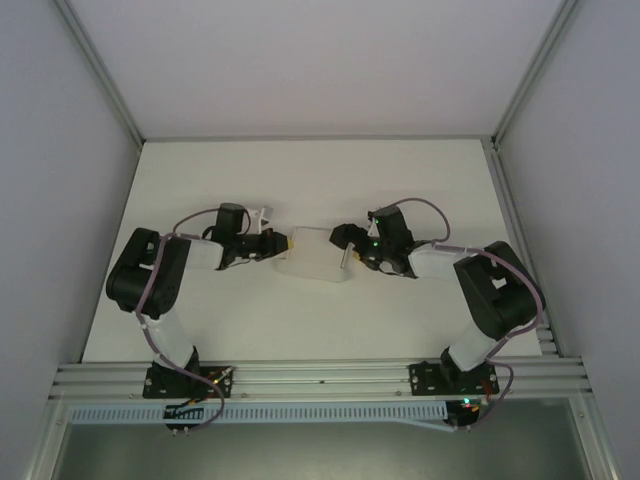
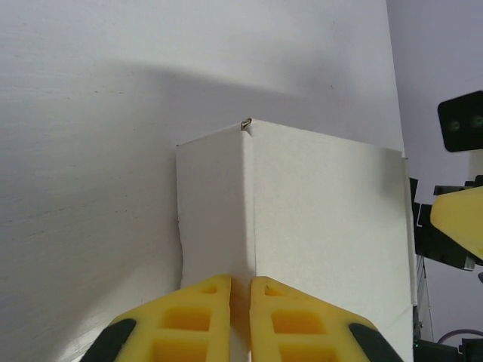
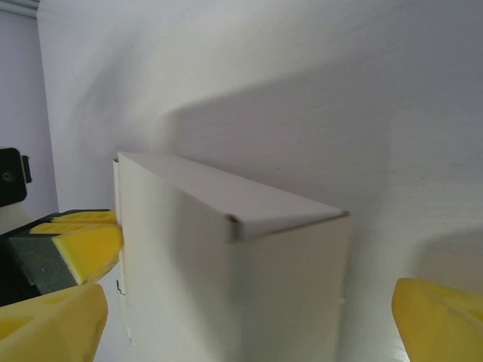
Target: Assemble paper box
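Observation:
The paper box (image 1: 312,257) is a small plain white box standing on the white table between both grippers. In the left wrist view the paper box (image 2: 324,219) fills the centre, and my left gripper (image 2: 240,298) is shut on its near vertical corner edge, the yellow fingers (image 2: 204,309) almost touching. In the right wrist view the paper box (image 3: 226,286) stands closed on top between the widely spread fingers (image 3: 441,317) of my open right gripper (image 3: 249,328). From above, the left gripper (image 1: 283,243) meets the box's left end and the right gripper (image 1: 343,243) its right end.
The white table (image 1: 300,180) is fenced by aluminium rails (image 1: 515,230) at the sides and front. Both arm bases (image 1: 185,375) sit at the near edge. The right gripper's yellow finger (image 2: 460,219) shows beyond the box in the left wrist view.

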